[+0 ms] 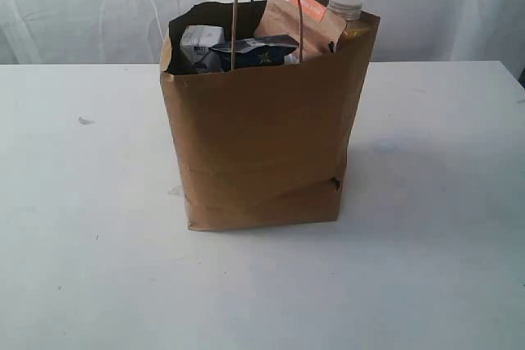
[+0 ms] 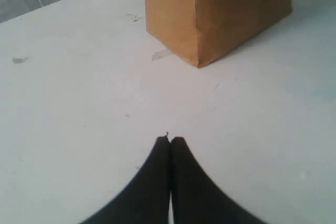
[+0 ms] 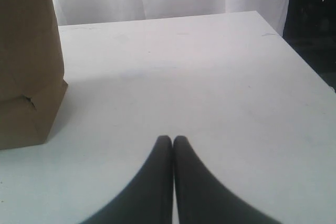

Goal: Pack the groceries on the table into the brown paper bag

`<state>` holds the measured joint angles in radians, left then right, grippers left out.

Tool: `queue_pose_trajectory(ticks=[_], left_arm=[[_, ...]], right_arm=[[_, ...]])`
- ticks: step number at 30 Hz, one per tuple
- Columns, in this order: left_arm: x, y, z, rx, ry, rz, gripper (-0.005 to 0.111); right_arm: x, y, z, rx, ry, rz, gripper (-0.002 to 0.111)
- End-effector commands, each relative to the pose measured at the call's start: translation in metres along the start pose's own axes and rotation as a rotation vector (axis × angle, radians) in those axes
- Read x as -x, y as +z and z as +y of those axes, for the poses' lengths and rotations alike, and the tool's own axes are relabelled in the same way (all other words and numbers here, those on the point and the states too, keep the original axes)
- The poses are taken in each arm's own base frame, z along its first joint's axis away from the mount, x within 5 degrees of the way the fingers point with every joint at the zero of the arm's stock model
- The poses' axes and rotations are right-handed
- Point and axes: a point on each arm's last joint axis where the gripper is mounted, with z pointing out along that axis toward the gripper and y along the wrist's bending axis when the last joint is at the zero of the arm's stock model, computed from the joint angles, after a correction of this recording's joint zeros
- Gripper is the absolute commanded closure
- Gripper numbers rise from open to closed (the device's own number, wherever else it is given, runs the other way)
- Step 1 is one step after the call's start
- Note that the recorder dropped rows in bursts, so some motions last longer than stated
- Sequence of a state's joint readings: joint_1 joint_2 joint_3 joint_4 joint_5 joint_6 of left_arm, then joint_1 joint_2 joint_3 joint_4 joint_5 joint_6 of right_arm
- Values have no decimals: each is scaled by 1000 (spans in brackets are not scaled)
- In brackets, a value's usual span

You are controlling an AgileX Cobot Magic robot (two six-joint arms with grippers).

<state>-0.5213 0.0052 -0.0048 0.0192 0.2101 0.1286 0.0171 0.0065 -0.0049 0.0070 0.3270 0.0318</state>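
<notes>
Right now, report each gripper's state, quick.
Left gripper: closed, holding nothing.
Right gripper: closed, holding nothing.

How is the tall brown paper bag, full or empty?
Full: brown pouch, small white-blue carton, dark-blue pack and white-capped bottle poke up at the open top of the brown paper bag.

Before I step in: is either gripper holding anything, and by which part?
Nothing. The left gripper and right gripper are shut, empty, apart from the bag.
</notes>
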Motion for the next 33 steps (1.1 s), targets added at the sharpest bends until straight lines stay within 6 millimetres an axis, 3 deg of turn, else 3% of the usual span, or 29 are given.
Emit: queue_pose_trajectory(ticks=[1,33], left_arm=[[-7,0,3,30,320,65,107],[-7,0,3,30,325,63,107]], right_arm=[[-1,0,0,-6,1,-10,108],[-1,0,0,-6,1,-10,108]])
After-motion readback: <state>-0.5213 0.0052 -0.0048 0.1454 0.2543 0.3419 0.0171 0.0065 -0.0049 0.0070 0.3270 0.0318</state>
